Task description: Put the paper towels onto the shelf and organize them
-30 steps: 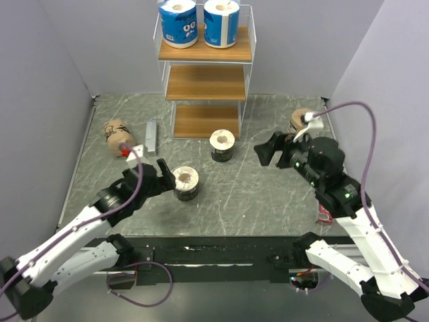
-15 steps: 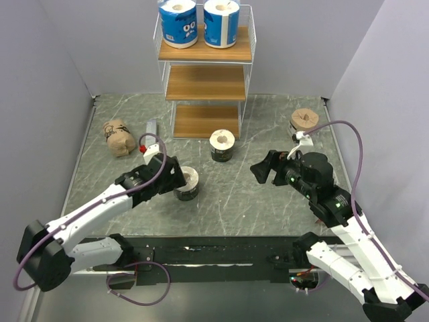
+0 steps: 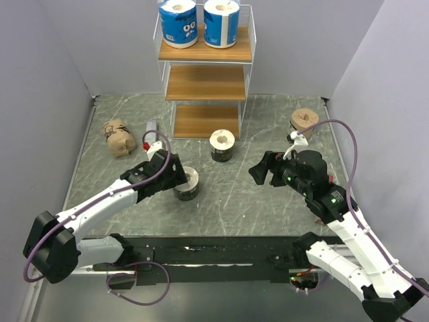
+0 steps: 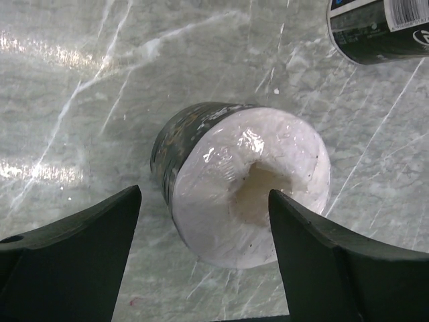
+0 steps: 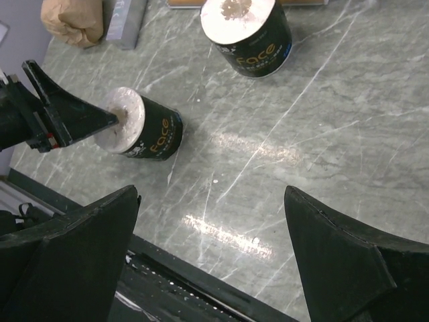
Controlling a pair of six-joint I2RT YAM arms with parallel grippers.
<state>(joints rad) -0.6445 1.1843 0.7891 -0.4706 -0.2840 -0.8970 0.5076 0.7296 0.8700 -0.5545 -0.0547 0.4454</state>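
Note:
The shelf point(image 3: 167, 59) stands at the back with two blue-and-white rolls point(image 3: 178, 22) point(image 3: 222, 22) on its top tier. A black roll point(image 3: 188, 182) stands on the table, and my open left gripper point(image 3: 174, 176) is at its left side. In the left wrist view that roll point(image 4: 248, 181) sits between and just beyond the spread fingers of the left gripper point(image 4: 203, 201), untouched. A second black roll point(image 3: 222, 145) stands before the shelf. A crumpled brown paper package lies at the left point(image 3: 118, 137) and a tan roll stands at the right point(image 3: 305, 121). My right gripper point(image 3: 263, 169) is open and empty above the table.
A flat grey bar point(image 3: 151, 127) lies left of the shelf foot. Grey walls close in the left, back and right. In the right wrist view the near black roll point(image 5: 144, 131), far black roll point(image 5: 251, 33) and the table's dark front rail point(image 5: 201, 295) show.
My left gripper has moved forward and right up to the near black roll. My right gripper has shifted a little left and lower, still open.

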